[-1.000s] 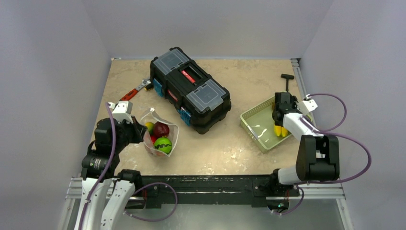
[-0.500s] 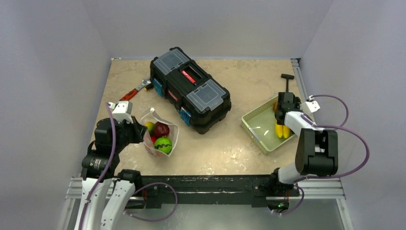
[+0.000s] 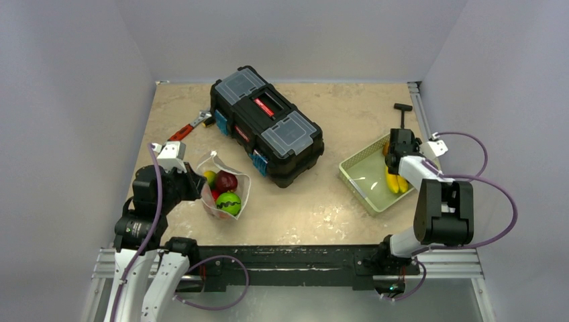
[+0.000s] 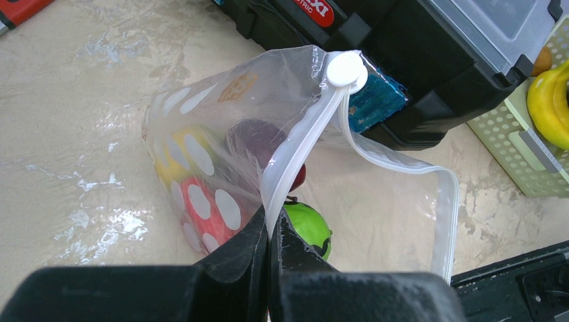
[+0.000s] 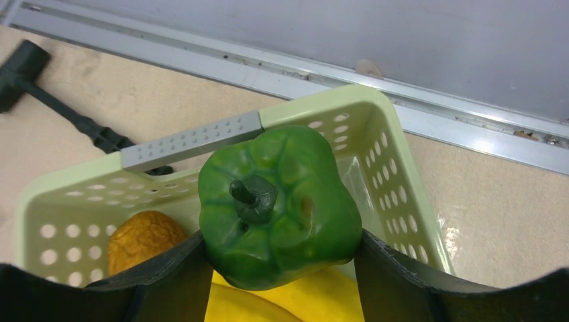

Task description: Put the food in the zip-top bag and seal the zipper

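Note:
The clear zip-top bag with white dots lies at the left, mouth open, holding a dark red fruit, a green fruit, a yellow one and a red one. My left gripper is shut on the bag's zipper strip, near its white slider. My right gripper is over the pale green basket and is shut on a green toy pepper. Yellow bananas and an orange-brown fruit lie in the basket.
A black toolbox stands in the middle at the back. A red-handled wrench lies left of it. A black T-handle tool lies behind the basket. The right wall and a metal rail are close to the basket.
My right gripper has shifted slightly within the basket from one second ago and is moving now. The left arm and the bag have not moved.

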You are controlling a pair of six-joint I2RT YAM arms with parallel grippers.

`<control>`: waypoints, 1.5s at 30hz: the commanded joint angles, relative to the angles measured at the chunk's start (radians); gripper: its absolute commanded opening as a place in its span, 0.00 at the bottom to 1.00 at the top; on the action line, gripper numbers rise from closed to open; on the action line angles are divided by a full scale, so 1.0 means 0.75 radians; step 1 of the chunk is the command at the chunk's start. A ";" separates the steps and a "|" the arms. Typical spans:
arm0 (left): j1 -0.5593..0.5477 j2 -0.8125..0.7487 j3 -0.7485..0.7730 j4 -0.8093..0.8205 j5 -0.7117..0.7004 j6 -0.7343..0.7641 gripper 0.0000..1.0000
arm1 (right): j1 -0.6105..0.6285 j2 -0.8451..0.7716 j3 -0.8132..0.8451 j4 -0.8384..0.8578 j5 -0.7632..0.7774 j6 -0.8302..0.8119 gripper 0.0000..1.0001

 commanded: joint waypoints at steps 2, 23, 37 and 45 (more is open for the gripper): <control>-0.005 0.010 0.021 0.053 0.020 0.009 0.00 | -0.005 -0.157 -0.034 0.083 -0.042 -0.049 0.17; -0.005 0.036 0.018 0.054 0.005 0.005 0.00 | 0.257 -0.860 -0.408 1.019 -1.368 -0.728 0.00; -0.005 0.039 0.018 0.052 -0.005 0.003 0.00 | 0.754 -0.641 -0.034 0.985 -1.954 -0.732 0.00; -0.005 0.039 0.018 0.053 -0.009 0.003 0.00 | 1.184 -0.354 0.218 0.855 -1.927 -0.822 0.00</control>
